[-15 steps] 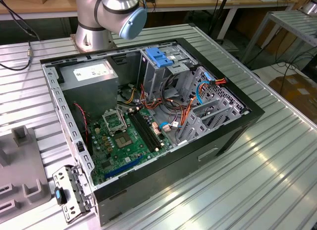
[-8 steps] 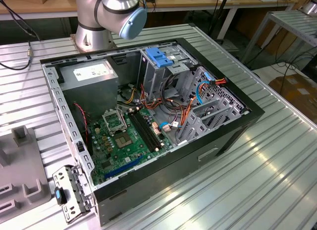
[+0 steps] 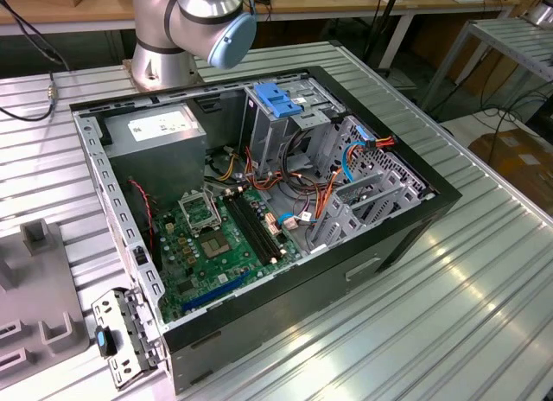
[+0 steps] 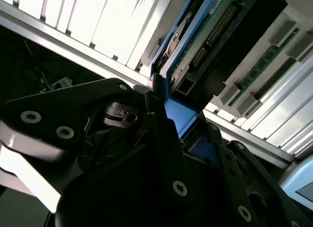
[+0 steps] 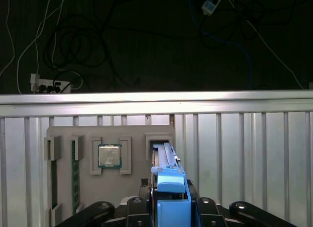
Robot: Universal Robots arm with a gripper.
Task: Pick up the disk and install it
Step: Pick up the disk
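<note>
Pick-up step. In the first wrist view the claw (image 5: 171, 203) was seen clamped on the disk (image 5: 165, 156), which was held edge-on over the grey parts tray (image 5: 134, 131) on the ribbed surface (image 5: 244, 153). Whether it was clear of its slot could not be told. The drive cage (image 3: 281, 116), upper centre of the exterior view inside the open case (image 3: 393, 245), was well apart from it. Installation was judged not yet begun, and a square, firm hold was judged necessary.

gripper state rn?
Gripper: closed, holding the disk on edge over the grey tray.
</note>
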